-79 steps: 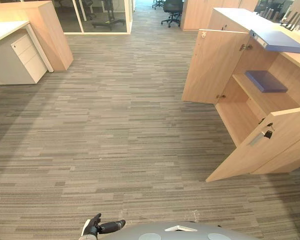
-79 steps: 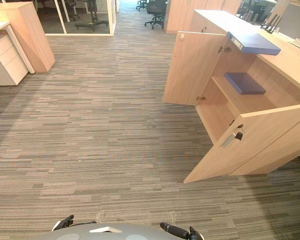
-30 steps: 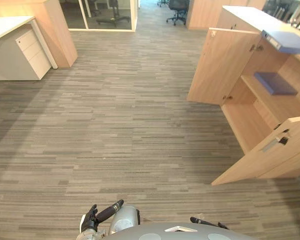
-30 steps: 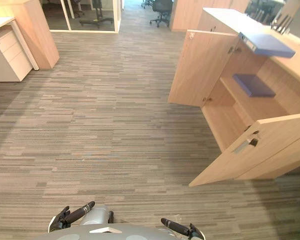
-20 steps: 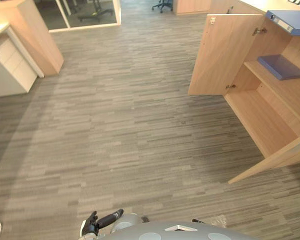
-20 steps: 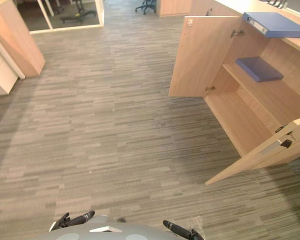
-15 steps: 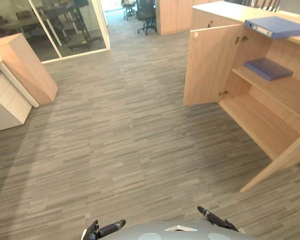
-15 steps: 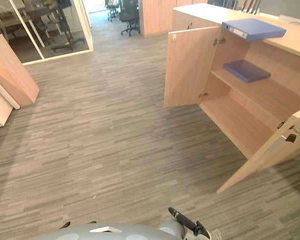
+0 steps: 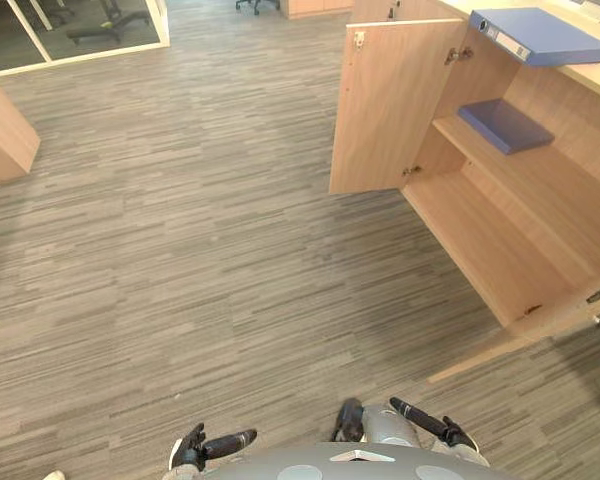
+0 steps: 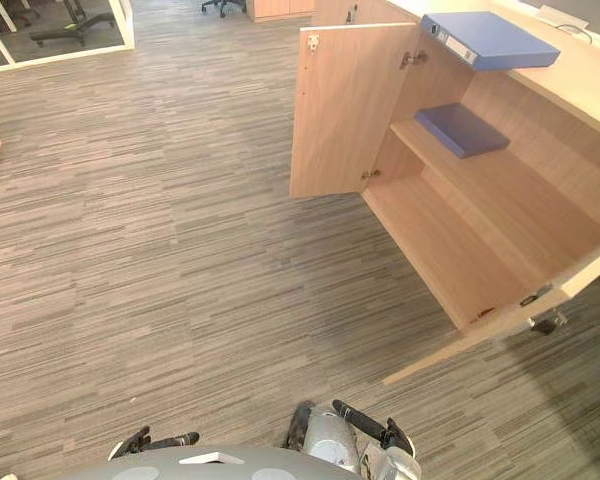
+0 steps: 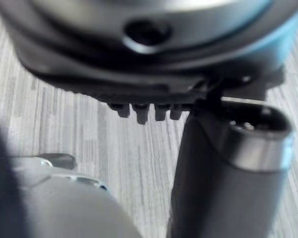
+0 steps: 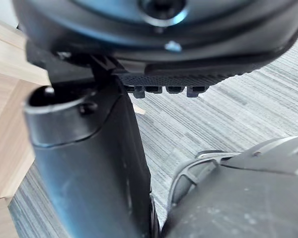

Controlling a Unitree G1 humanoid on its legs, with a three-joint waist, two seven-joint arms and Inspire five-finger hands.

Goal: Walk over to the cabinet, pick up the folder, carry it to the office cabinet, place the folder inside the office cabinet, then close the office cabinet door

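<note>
A blue folder (image 9: 540, 35) lies flat on top of the wooden office cabinet (image 9: 500, 240), at the upper right. A second blue folder (image 10: 462, 130) rests on the shelf inside. Both cabinet doors stand open: the left door (image 9: 385, 105) swings out toward me, and the right door (image 10: 500, 325) juts out low at the right. My left hand (image 9: 208, 446) hangs at the lower edge, open and holding nothing. My right hand (image 9: 432, 426) hangs at the lower right, also open and holding nothing. Both hands are well short of the cabinet, over grey striped carpet (image 9: 200, 260).
A wooden cabinet corner (image 9: 0, 130) stands at the far left edge. A glass partition (image 9: 80, 30) and an office chair (image 9: 252, 5) lie at the back. The open right door reaches out over the carpet near my right side.
The camera has moved nearer the office cabinet and tipped down, so the cabinet sits larger and more central. Both hands remain low and hold nothing; the folders have not moved.
</note>
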